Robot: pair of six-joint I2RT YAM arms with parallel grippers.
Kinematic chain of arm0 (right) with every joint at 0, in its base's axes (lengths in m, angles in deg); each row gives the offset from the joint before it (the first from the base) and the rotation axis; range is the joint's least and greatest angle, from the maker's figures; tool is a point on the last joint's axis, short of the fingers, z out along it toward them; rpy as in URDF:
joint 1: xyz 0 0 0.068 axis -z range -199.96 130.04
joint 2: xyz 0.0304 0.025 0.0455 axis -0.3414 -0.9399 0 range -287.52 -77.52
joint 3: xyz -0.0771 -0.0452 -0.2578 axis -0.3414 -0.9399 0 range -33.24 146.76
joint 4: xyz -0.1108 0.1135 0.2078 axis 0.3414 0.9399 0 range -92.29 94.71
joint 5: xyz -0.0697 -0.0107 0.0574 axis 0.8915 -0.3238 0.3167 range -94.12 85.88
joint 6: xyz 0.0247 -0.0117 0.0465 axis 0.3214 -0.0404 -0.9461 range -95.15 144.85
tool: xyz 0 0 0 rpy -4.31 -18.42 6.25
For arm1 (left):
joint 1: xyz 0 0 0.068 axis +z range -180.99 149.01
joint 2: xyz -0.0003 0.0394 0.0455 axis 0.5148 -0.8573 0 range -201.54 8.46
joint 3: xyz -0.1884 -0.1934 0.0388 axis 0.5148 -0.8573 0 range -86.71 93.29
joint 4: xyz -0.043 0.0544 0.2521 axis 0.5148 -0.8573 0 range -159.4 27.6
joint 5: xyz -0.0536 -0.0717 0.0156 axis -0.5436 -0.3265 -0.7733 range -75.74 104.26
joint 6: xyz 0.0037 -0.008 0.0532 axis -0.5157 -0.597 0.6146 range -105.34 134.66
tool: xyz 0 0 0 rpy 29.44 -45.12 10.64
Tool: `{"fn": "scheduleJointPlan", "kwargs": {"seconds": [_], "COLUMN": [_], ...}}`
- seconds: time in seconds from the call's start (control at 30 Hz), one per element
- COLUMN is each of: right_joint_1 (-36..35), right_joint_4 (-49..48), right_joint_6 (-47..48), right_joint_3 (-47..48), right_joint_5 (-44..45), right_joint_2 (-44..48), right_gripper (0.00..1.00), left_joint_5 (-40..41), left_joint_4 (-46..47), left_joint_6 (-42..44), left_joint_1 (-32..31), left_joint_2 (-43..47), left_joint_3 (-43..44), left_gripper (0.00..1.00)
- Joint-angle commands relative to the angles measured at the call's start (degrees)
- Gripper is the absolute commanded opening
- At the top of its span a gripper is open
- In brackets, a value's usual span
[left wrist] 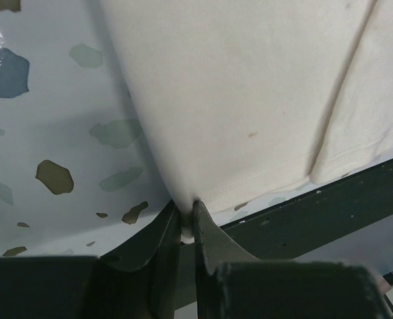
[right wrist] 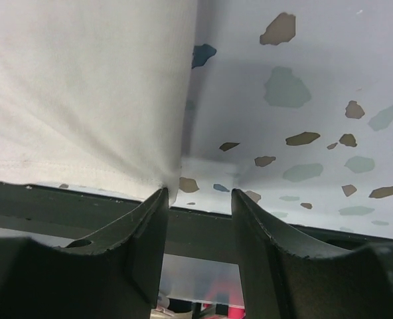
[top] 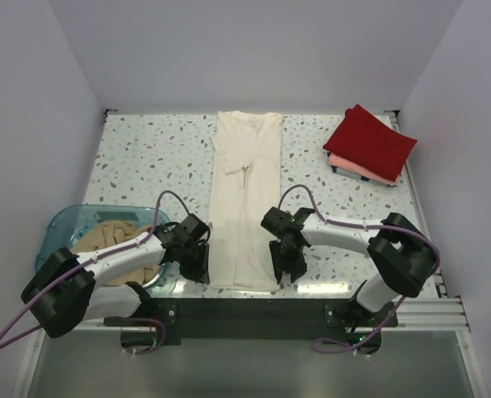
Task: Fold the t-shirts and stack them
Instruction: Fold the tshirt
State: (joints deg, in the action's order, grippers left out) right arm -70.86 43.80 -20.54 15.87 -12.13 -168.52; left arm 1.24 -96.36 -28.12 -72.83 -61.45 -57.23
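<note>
Our cream-white soft cotton t-shirt [top: 245, 199] lies as a narrow strip down the middle of the speckled white counter [top: 146, 157]. Our left claw [left wrist: 187, 207] pinches its near hem corner. Our right claw [right wrist: 199, 196] stands spread at the other corner. The cloth looks light and limp, so we judge the hem corners the best hold.

The white speckled terrazzo table [top: 146, 157] carries a cream-white t-shirt [top: 245, 199] folded into a long strip down its middle. A folded salmon pink t-shirt [top: 357, 168] lies at the far right corner under a red t-shirt [top: 370, 141]. A translucent blue tub [top: 55, 236] sits at the near left edge.
</note>
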Motion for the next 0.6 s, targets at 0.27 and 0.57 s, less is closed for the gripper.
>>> {"fn": "scheduleJointPlan", "kwargs": {"seconds": [0.27,0.57], "right_joint_1": [-1.7,-3.2], "right_joint_4": [-1.3,-0.6], "right_joint_6": [0.9,0.4], "right_joint_3": [5.0,3.5], "right_joint_5": [-2.6,-1.8], "right_joint_2": [0.8,-3.2], "right_gripper": [0.44,0.39], "left_joint_5": [2.3,2.5], "left_joint_4": [-1.7,-2.1], "left_joint_6": [0.0,0.0], "left_joint_1": [-0.7,-0.8], "left_joint_2": [0.7,0.3], "left_joint_3": [-1.1,-1.0], "left_gripper": [0.18,0.18]}}
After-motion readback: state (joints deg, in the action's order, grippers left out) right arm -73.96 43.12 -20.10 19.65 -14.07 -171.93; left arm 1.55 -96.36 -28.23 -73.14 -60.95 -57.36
